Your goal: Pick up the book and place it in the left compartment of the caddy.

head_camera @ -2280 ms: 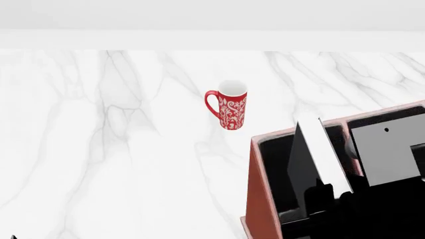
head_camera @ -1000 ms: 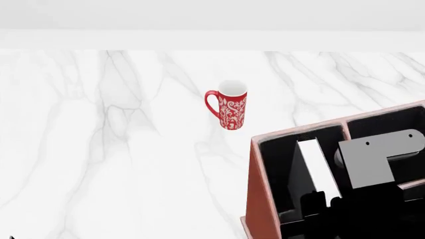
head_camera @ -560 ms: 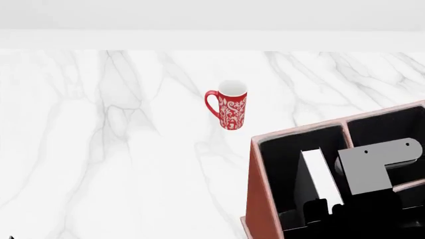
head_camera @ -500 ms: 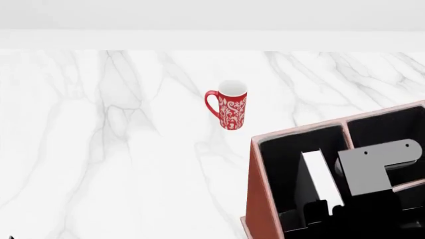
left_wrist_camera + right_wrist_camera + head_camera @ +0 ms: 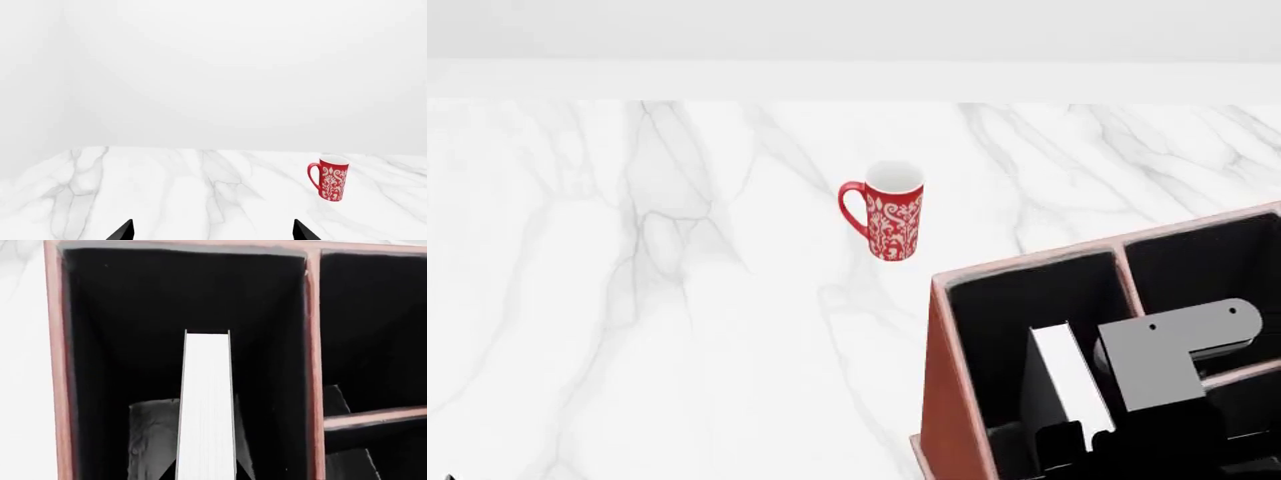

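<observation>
The black book stands upright, white page edges [image 5: 1070, 375] up, inside the caddy's left compartment [image 5: 994, 320]. The reddish-brown caddy [image 5: 941, 380] sits at the lower right of the head view. My right gripper [image 5: 1081, 445] is shut on the book from above, its dark fingers on either side of it. In the right wrist view the book's page edges [image 5: 207, 405] run down into the deep black left compartment [image 5: 133, 315], inside the caddy's rim [image 5: 57, 365]; the right gripper [image 5: 206, 476] clasps the near end. My left gripper [image 5: 212, 235] is open and empty, only its fingertips [image 5: 123, 231] showing.
A red mug with a white pattern [image 5: 888, 222] stands on the white marble table [image 5: 627, 300], beyond the caddy; it also shows in the left wrist view [image 5: 328, 178]. Two smaller caddy sections [image 5: 373, 340] lie beside the left compartment. A grey wrist part [image 5: 1168, 350] hangs over them.
My right gripper and the book have sunk lower into the left compartment; the book's top has dropped below the caddy's far rim. The mug and left arm have not moved.
</observation>
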Controlling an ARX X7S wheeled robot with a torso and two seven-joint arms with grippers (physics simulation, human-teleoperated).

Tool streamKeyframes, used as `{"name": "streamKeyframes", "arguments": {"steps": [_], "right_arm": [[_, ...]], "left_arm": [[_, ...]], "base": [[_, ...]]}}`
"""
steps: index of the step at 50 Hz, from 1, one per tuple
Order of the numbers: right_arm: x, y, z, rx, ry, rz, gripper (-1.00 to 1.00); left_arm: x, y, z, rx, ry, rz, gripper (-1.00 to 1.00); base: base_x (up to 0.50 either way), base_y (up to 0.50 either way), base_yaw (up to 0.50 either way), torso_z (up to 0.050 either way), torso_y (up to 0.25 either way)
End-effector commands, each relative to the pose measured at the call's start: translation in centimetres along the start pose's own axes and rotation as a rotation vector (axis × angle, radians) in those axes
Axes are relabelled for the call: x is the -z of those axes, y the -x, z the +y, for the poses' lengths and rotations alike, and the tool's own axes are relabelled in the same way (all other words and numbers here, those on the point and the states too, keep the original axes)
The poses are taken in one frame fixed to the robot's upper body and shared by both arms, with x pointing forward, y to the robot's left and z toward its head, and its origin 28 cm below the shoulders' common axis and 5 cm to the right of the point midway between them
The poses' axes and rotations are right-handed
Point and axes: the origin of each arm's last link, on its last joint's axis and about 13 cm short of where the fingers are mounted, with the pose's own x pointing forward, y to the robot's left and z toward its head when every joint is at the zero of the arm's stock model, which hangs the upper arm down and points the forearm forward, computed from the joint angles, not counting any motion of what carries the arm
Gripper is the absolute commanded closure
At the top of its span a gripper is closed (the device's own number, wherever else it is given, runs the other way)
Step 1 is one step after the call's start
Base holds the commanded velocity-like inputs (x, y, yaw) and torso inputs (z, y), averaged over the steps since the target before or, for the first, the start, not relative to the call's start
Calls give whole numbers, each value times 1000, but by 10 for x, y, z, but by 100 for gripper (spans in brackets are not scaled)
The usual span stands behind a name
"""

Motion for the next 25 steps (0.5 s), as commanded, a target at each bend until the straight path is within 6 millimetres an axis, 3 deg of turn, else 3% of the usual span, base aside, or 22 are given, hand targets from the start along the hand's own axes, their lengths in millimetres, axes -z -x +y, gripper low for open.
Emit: {"name": "streamKeyframes", "arguments": {"steps": [1,25], "right_arm": [[-2,-3,-6,34,15,-25,100],[1,-7,-5,16,15,-14,100]], "left_arm": [[0,0,0,0,-1,0,-100],[0,0,-1,1,-3,0,-100]], "base": [[0,0,0,0,0],[0,0,0,0,1]]}}
